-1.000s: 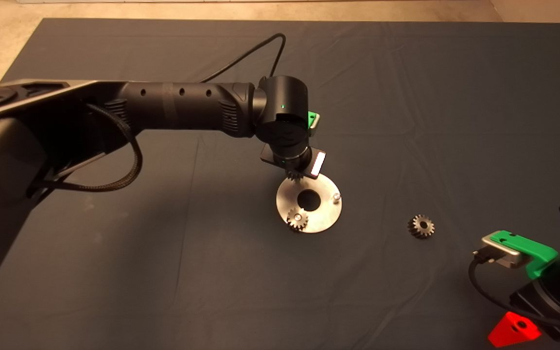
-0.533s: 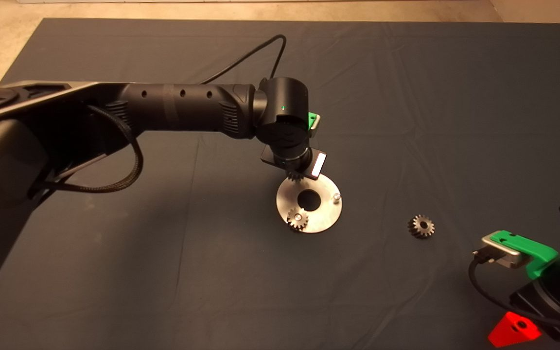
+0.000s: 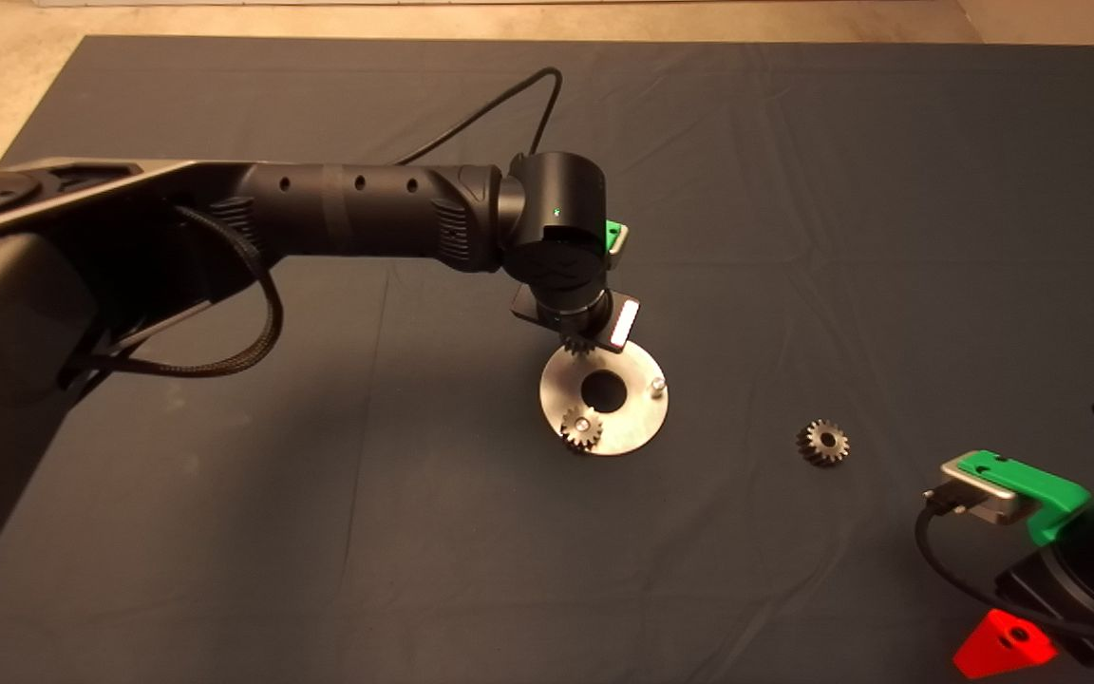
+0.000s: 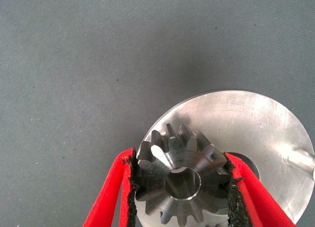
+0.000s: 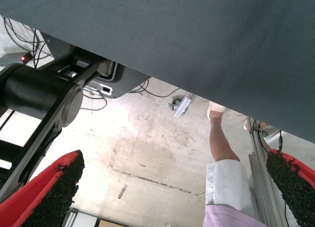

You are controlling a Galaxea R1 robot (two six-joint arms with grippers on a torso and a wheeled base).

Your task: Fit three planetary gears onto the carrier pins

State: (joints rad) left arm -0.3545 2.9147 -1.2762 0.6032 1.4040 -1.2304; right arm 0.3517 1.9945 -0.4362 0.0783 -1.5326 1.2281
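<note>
Left gripper [image 4: 179, 187]: mine, in from the left, over the far edge of the disc [image 3: 637, 418]. Pads [image 4: 132, 187] clamped on both sides of a planetary gear [image 4: 179, 180], held flat, centre hole up.
Held gear: over the disc's far rim; can't tell if it's seated on a pin.
Disc: flat on the desk mat [image 3: 794, 190], mid-desk.
Mounted gear [image 3: 580, 429]: on the near-left carrier pin.
Bare pin [image 3: 658, 385]: right side of the disc, upright.
Loose gear [image 3: 822, 443]: flat on the mat, well right of the disc.
Right gripper [image 5: 167, 187]: parked at the lower right edge, fingers spread wide, holding nothing. Its camera sees floor and a person's leg [image 5: 220, 141].
</note>
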